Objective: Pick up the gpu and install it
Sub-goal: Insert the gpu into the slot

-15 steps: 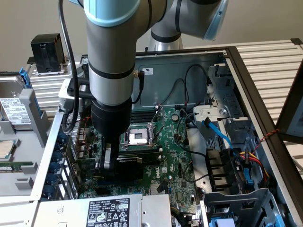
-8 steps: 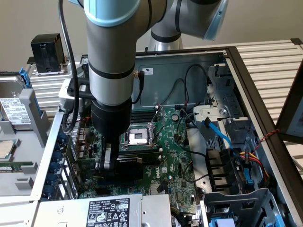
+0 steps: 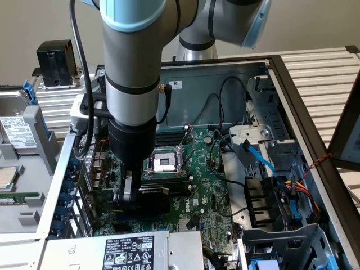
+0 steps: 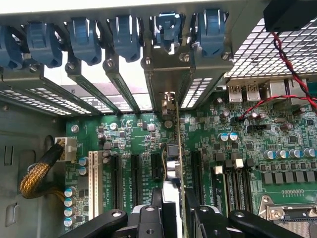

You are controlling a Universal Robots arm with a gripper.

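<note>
Low in the open computer case (image 3: 281, 73), left of centre in the exterior view, the end effector (image 3: 138, 194) pinches the gpu (image 3: 163, 191) between its fingers, the card standing on edge over the green motherboard (image 3: 208, 180). From the exterior view the card's black body shows just beside the end effector toward that view's right, right below the empty processor socket (image 3: 163, 163). Whether the card is fully seated in a slot cannot be told.

Through the wrist camera the end effector (image 4: 173, 213) appears with its black fingers (image 4: 156, 208) pressed against both sides of the gpu (image 4: 176, 163), which is seen edge-on as a thin upright plate running toward the row of expansion openings at the back of the case. Its silver end bracket (image 4: 171, 101) reaches up to those openings, beneath the blue clips (image 4: 166, 27).

Black expansion slots (image 4: 134, 173) lie on either side of the card. A braided yellow cable (image 4: 37, 173) curls near the case wall. Red and black wires (image 4: 292, 64) cross the perforated metal panel (image 4: 267, 54). Blue data cables (image 3: 261, 160) lie in the right part of the case in the exterior view
</note>
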